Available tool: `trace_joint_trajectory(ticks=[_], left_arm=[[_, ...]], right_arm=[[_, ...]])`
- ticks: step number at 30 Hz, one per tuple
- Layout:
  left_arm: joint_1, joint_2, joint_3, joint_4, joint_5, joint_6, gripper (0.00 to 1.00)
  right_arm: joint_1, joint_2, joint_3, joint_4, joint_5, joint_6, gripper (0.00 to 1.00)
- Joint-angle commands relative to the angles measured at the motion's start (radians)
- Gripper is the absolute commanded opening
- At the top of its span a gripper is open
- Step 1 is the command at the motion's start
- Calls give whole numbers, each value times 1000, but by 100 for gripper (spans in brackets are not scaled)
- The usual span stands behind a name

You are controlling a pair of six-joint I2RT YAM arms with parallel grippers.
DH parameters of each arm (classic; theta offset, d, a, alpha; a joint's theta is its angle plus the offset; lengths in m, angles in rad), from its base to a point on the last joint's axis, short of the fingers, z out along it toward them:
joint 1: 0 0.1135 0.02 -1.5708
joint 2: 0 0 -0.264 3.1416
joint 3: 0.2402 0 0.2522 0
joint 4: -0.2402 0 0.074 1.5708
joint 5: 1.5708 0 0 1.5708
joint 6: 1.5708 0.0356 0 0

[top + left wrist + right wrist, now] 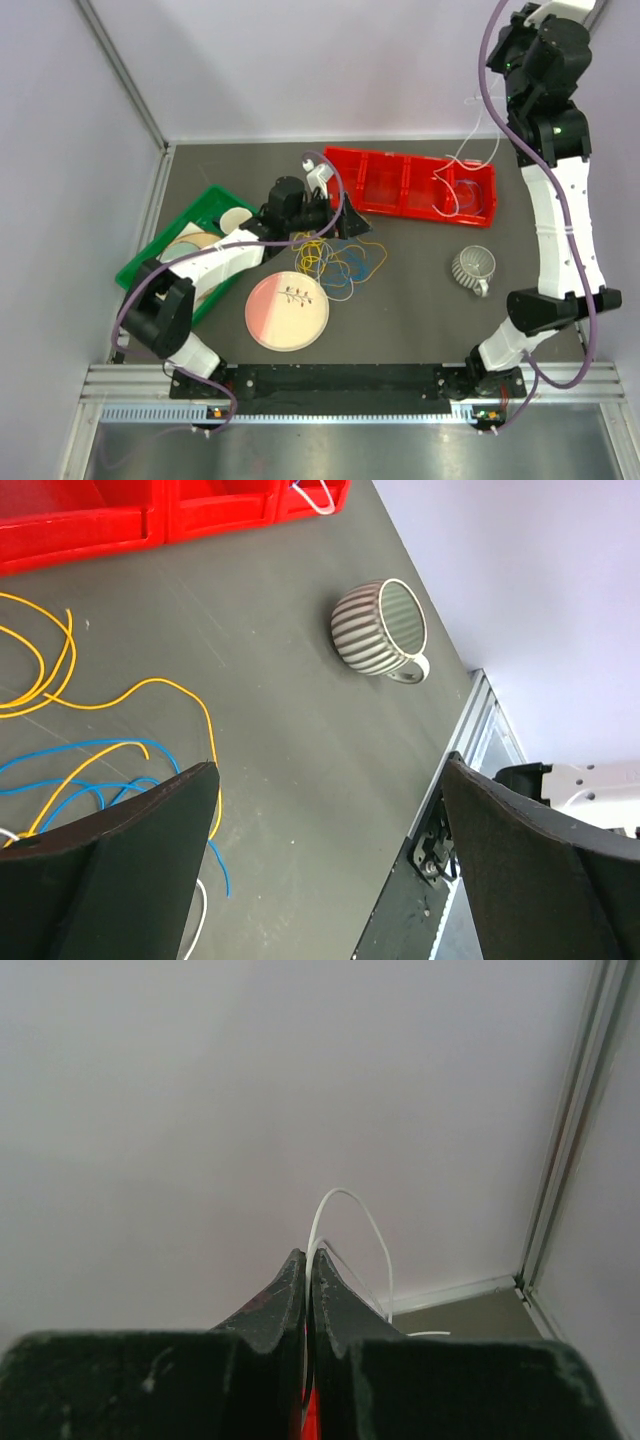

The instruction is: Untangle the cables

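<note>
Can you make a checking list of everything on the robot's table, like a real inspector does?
Surface: dark grey table.
Job's things: yellow and blue cables tangled mid-table; white cable runs from the red bin up to the right gripper.
Clutter: green tray, pink plate, ribbed mug.
Grippers: left gripper open above the tangle; right gripper up high, fingers shut on the white cable.
Cables: mauve hoses along both arms.
Surroundings: pale walls.
</note>
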Motion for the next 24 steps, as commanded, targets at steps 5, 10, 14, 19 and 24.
trace_joint_trajectory(ticks=[5, 10, 14, 19, 24], left_arm=[[-2, -107, -14, -79, -49, 37, 99], [-1, -136, -40, -88, -58, 37, 99], [1, -167, -42, -112, -76, 54, 99], [-1, -194, -42, -134, -92, 71, 99], [1, -211, -51, -145, -92, 73, 99]], right_arm=[[-6, 53, -5, 29, 7, 28, 0], [-6, 61, -13, 30, 10, 44, 0], [-6, 64, 0, 36, 1, 55, 0], [-6, 91, 17, 37, 5, 49, 0], [-6, 130, 14, 37, 13, 33, 0]])
